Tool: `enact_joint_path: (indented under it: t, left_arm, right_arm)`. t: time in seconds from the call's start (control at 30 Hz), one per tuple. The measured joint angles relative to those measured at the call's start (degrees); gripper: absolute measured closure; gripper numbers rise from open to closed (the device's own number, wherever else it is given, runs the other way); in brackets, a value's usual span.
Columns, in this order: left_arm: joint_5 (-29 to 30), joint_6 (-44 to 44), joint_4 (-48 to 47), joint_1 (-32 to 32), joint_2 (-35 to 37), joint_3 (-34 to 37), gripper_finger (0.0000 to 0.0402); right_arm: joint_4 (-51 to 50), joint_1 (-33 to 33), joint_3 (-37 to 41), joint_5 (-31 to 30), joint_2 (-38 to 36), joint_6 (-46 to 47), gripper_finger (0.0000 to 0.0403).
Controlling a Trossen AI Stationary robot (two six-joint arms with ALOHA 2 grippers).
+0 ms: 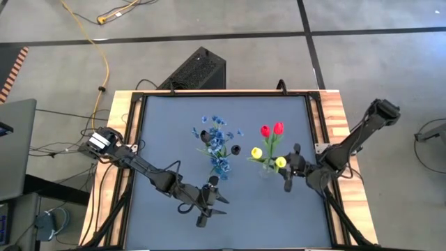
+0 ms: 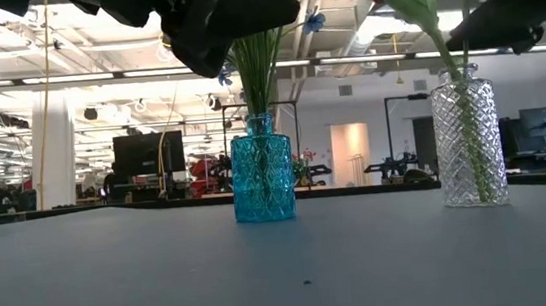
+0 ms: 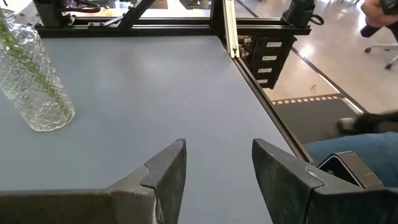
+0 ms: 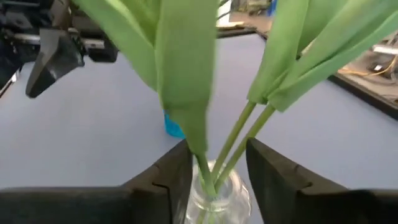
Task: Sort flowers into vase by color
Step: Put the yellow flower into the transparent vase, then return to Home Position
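Note:
Blue blossom sprays [image 1: 216,143] stand in a blue glass vase [image 2: 263,179] near the table's middle. Two red tulips [image 1: 272,130] and two yellow tulips [image 1: 256,153] stand with their green stems [image 4: 231,144] in a clear glass vase [image 2: 470,144] to its right. My right gripper [image 4: 217,158] is open, with a finger on either side of the tulip stems just above the clear vase's mouth [image 4: 217,186], and seems to touch nothing. My left gripper [image 3: 217,155] is open and empty, nearer the near edge than the blue vase [image 1: 220,202].
A small dark flower head from the blue bunch is held up between the two vases. The table has wooden side rails [image 1: 338,118]. A black box [image 1: 198,70] and a yellow cable [image 1: 104,63] lie on the floor beyond the far edge. A person's leg [image 3: 354,149] shows past the table's edge.

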State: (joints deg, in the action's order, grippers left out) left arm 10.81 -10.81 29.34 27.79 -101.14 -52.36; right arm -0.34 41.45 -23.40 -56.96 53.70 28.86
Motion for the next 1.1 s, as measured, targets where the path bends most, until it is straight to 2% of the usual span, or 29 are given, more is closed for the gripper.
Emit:
enact_joint_path:
  t: [0.17,0.37,0.6,0.7,0.8,0.97,1.03,1.1]
  left_arm:
    - [0.0,0.0,0.0,0.0,0.0,0.0,0.023]
    - [0.0,0.6,-0.1,0.0,0.0,0.0,0.023]
    - [-1.1,-0.1,-2.9,-0.4,0.3,-0.2,0.023]
    - [-3.5,-1.5,-8.5,-0.5,0.8,-1.1,0.023]
    - [-3.8,-2.4,-15.3,-0.6,2.2,-2.1,0.023]
    - [0.8,-4.8,-25.4,0.4,6.4,-2.5,0.023]
    - [3.3,-4.5,-29.5,1.4,8.4,-2.2,0.023]
    - [5.5,-2.9,-29.0,2.4,10.1,-0.2,0.023]
  right_arm:
    - [-4.5,-1.6,0.0,5.4,-2.7,0.3,0.0203]
    - [-13.3,-4.3,-2.0,14.0,-6.1,3.7,0.0191]
    - [-29.9,-7.0,-6.7,31.9,-7.4,16.5,0.019]
    - [-32.8,-7.1,-6.9,39.6,-7.2,23.1,0.0195]
    - [-33.8,-5.8,-6.9,44.5,-6.5,28.5,0.0203]
    - [-32.8,-0.1,-6.9,43.5,-4.1,34.5,0.0225]
    - [-32.1,3.1,-6.9,41.1,-2.1,36.5,0.024]
    - [-30.0,6.4,-6.9,38.1,0.3,37.4,0.026]
